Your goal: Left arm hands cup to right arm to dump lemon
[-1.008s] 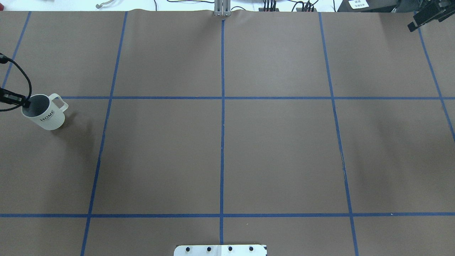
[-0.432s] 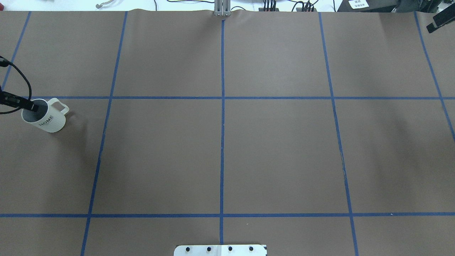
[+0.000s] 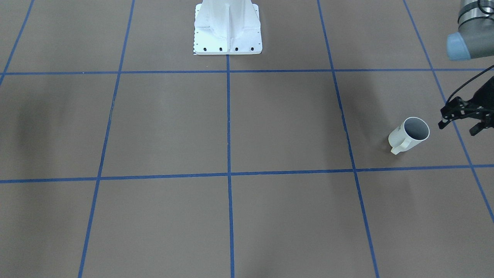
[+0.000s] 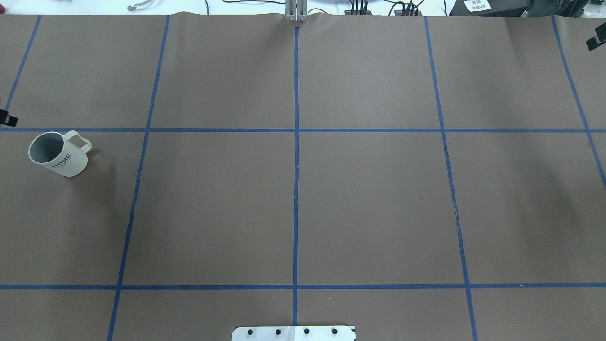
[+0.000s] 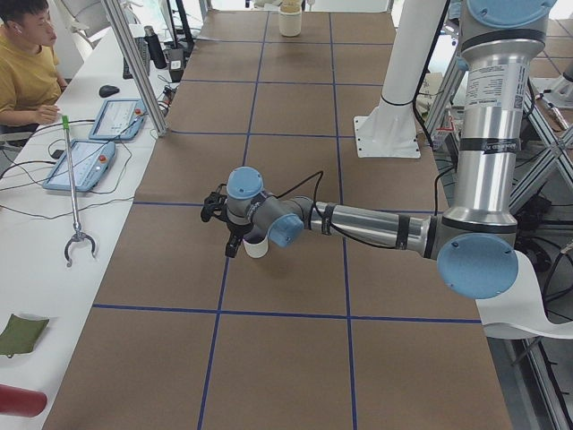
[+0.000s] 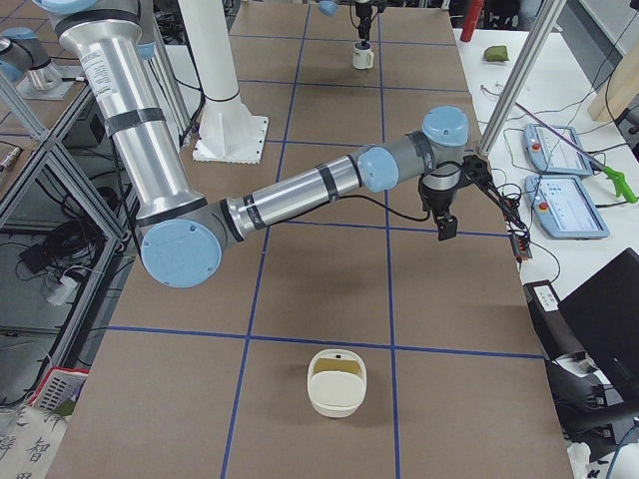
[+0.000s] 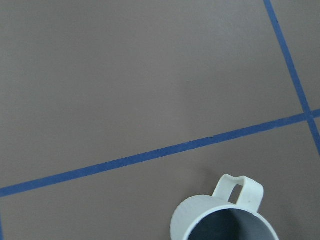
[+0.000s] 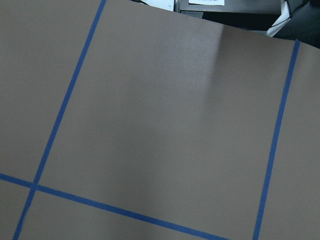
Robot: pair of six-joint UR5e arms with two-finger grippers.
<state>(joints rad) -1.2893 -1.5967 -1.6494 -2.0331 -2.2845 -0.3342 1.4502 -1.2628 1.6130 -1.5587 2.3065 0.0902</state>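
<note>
The white cup (image 4: 57, 154) with black "HOME" lettering stands upright on the table at the far left, handle to the back right. It also shows in the front view (image 3: 410, 133) and the left wrist view (image 7: 225, 222); the part of its grey inside that shows holds no lemon. My left gripper (image 3: 459, 126) is open and empty, a short way from the cup's rim and not touching it. Only a tip of it (image 4: 7, 118) shows overhead. My right gripper (image 6: 445, 222) hangs over the table's far right; overhead only a sliver (image 4: 595, 42) shows, but it is open.
A cream tub (image 6: 337, 381) with a dull yellow-olive inside sits on the table near the right end; I cannot tell if that is the lemon. The robot's white base (image 3: 227, 29) stands at mid-table edge. Blue tape lines grid the brown surface.
My left gripper has let go of the cup's rim and drawn back left, almost out of the overhead view. The cup stays standing. My right gripper has moved further right.
</note>
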